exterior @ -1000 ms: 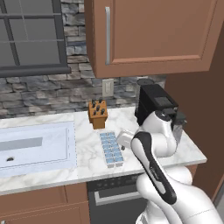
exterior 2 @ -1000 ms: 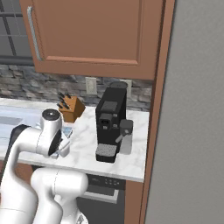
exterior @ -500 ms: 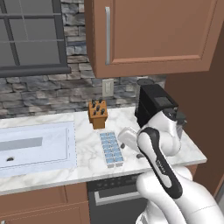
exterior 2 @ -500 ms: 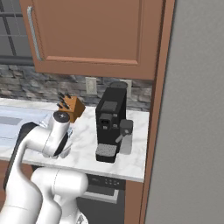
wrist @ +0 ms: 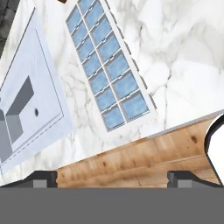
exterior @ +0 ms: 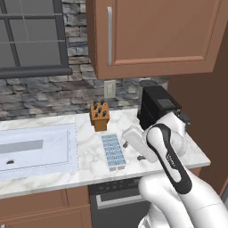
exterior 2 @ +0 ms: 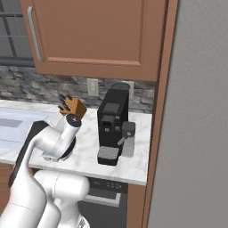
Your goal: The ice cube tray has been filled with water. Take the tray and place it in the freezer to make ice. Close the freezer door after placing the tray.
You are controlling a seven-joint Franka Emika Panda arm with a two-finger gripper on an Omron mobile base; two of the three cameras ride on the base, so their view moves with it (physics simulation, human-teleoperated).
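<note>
Ice cube tray (exterior: 113, 152) is seen flat on the marble desk (exterior: 91, 153), between the sink (exterior: 35, 150) and the black coffee machine (exterior: 156, 107), in front of the knife block (exterior: 99, 116). Its long axis runs from the front edge of the desk toward the back wall; the blue cells face up. No readable writing is made out on it. The arm is bent over the desk with the wrist beside the tray's right side. The tool (wrist: 112, 178) is held clear of the tray, near the desk's front edge, fingertips (wrist: 41, 178) set wide apart, nothing gripped.
</note>
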